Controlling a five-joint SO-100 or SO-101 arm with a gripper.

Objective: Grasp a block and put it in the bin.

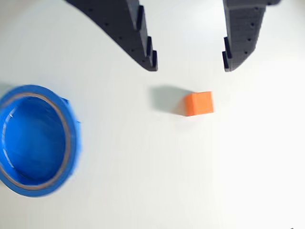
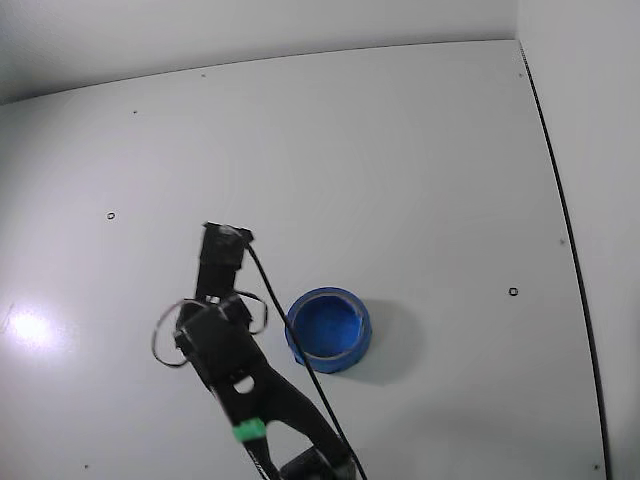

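In the wrist view, a small orange block (image 1: 199, 103) lies on the white table, just below the gap between my fingertips and toward the right finger. My gripper (image 1: 189, 67) hangs above it, open, with nothing between the two black fingers (image 1: 143, 43). At the left edge of that view is the round blue bin (image 1: 35, 140), empty, well apart from the block. In the fixed view the bin (image 2: 329, 330) stands just right of my arm (image 2: 225, 340). The block is hidden there, under the arm.
The white table (image 2: 400, 180) stretches far behind and to the right of the bin. A black cable (image 2: 300, 370) runs along the arm close to the bin's left side. A dark seam (image 2: 560, 200) marks the table's right edge.
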